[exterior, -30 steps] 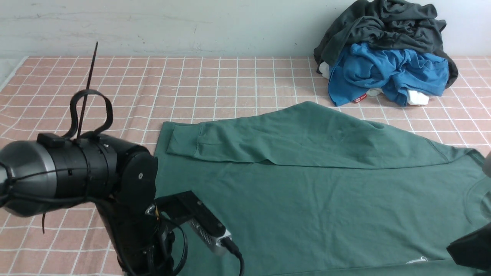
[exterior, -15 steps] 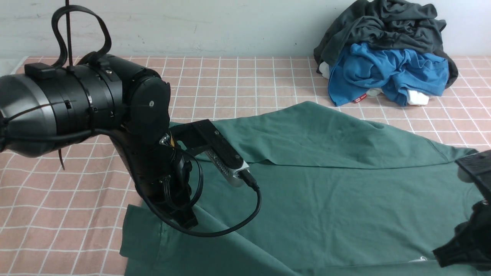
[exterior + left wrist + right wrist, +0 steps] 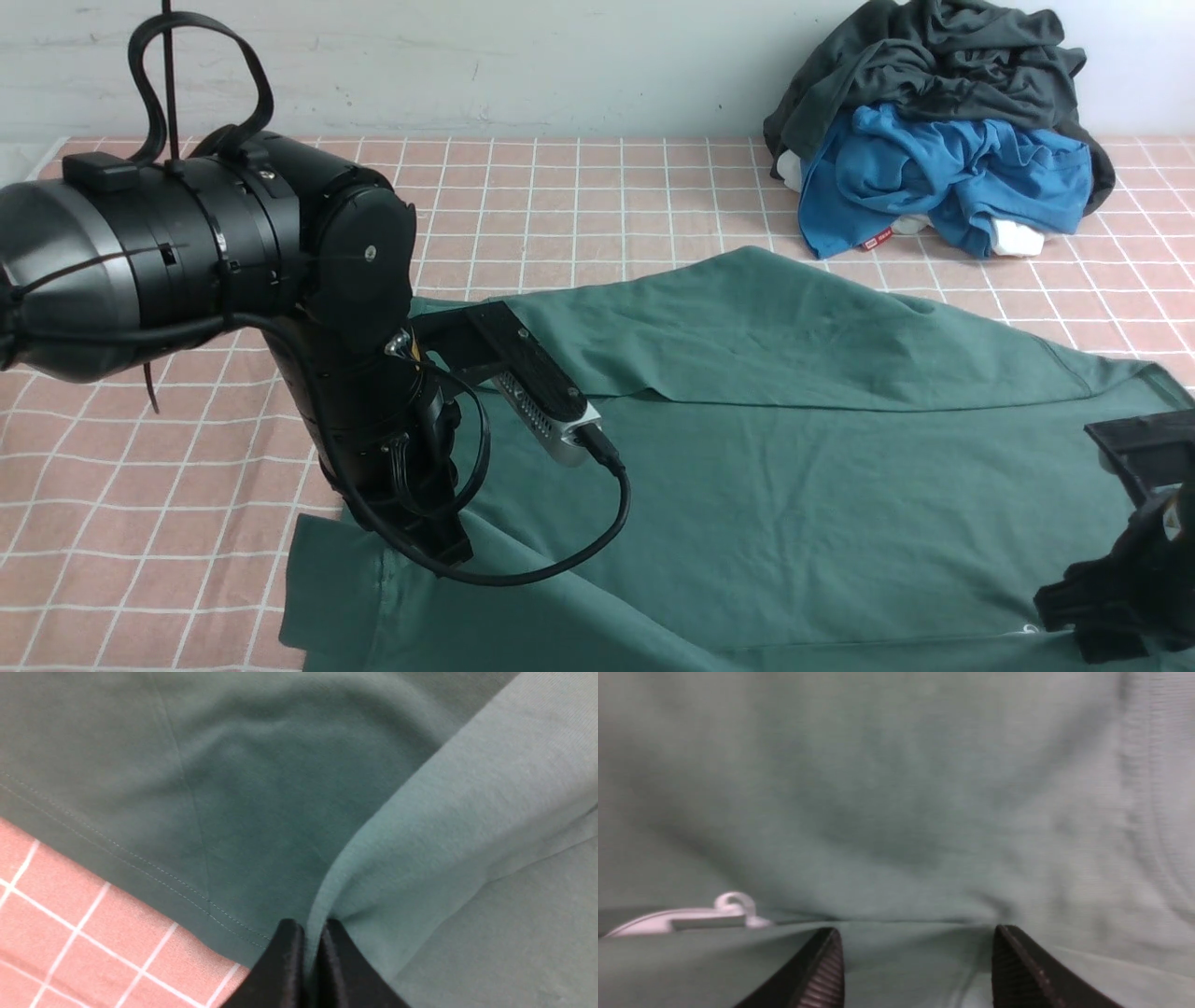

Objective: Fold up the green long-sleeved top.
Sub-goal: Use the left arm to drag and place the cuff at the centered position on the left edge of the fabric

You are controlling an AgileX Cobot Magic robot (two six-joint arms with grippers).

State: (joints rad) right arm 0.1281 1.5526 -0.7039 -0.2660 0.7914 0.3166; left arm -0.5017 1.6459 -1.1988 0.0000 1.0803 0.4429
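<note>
The green long-sleeved top [image 3: 794,485] lies spread over the table, its far sleeve folded across the body. My left gripper [image 3: 446,551] is at the top's near left corner, shut on a raised fold of green fabric [image 3: 355,868]; the wrist view shows its jaws [image 3: 312,933] pinching that fold beside the stitched hem. My right gripper [image 3: 1074,611] is low at the near right, just above the cloth. In its wrist view the right gripper [image 3: 917,940] is open with only flat green fabric [image 3: 896,812] between the fingers, and the white chest mark [image 3: 691,917] lies off to one side.
A pile with a dark grey garment [image 3: 934,56] on a bright blue one [image 3: 943,173] sits at the back right against the wall. The pink checked tablecloth [image 3: 560,205] shows bare behind and to the left of the top.
My left arm has risen and moved inward, lifting the top's near left corner. My right gripper has come into view at the near right and its jaws have opened.
</note>
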